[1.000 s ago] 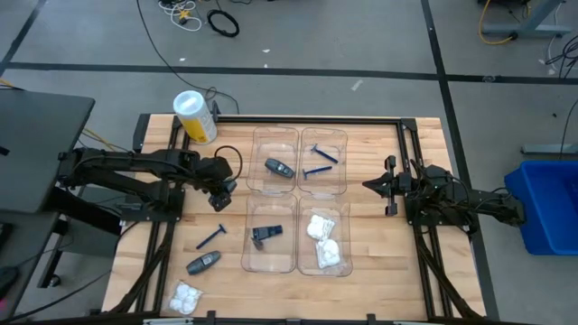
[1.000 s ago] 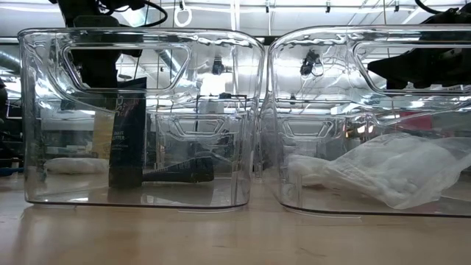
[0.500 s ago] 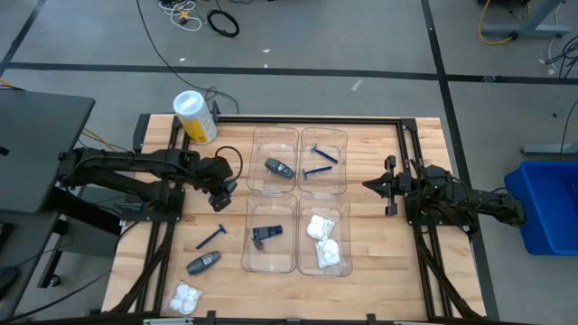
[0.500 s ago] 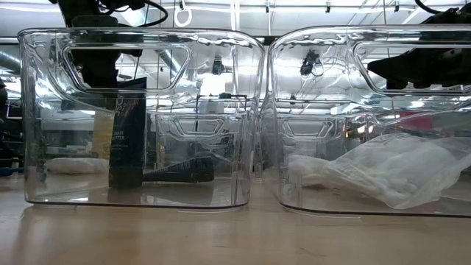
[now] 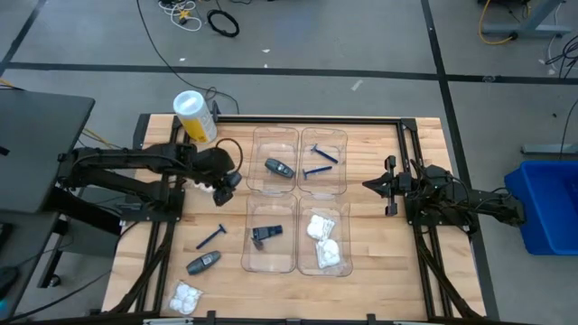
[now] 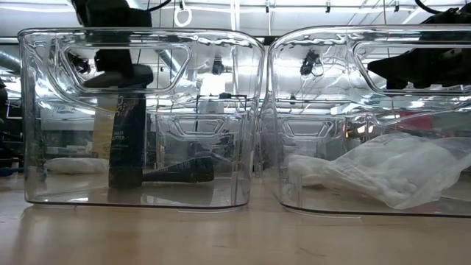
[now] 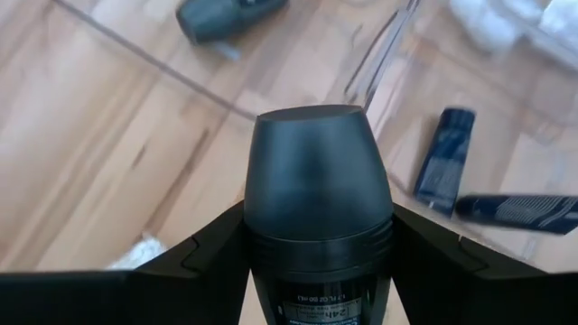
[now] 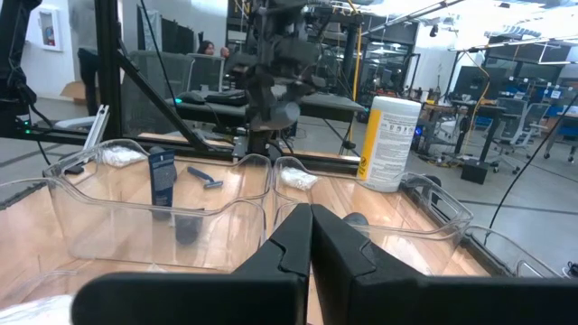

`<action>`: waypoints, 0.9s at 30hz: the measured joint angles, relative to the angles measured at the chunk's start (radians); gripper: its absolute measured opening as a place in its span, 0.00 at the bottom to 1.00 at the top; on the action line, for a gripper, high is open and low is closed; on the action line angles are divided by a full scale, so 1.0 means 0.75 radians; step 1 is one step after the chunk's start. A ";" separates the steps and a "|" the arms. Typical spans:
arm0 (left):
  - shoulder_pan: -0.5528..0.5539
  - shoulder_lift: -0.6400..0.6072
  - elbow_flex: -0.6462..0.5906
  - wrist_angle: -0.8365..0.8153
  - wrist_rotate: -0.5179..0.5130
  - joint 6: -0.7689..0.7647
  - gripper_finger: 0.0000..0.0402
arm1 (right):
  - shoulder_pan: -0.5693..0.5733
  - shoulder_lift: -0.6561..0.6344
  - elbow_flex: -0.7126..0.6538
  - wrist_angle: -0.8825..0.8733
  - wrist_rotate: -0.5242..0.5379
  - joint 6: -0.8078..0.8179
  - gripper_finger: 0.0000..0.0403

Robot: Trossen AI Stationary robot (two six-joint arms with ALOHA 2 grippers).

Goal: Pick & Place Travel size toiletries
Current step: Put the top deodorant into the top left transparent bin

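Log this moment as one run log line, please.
left hand: shut on dark grey tube, beside far-left tray | right hand: shut, empty, waiting at right

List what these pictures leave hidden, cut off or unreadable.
- Grey tube in the left gripper: left wrist view's bottom edge cuts off its lower body; its small label print is unreadable.
- Same tube, high view: mostly hidden under the gripper.
- Right gripper, shut: low view shows only a dark shape through the tray wall.
- Packets in that tray: glare and crumpled wrap hide their count.
- Yellow-and-white cylinder: print too small.
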 joint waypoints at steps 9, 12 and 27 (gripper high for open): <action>0.043 0.000 0.075 0.017 0.001 0.065 0.55 | 0.000 0.000 0.000 0.000 0.000 0.000 0.03; 0.050 0.000 0.075 0.017 0.009 0.071 0.56 | 0.000 0.000 0.000 0.000 0.000 0.000 0.03; 0.189 0.066 0.075 0.300 0.096 0.178 0.56 | 0.000 0.000 0.000 0.000 0.000 0.000 0.03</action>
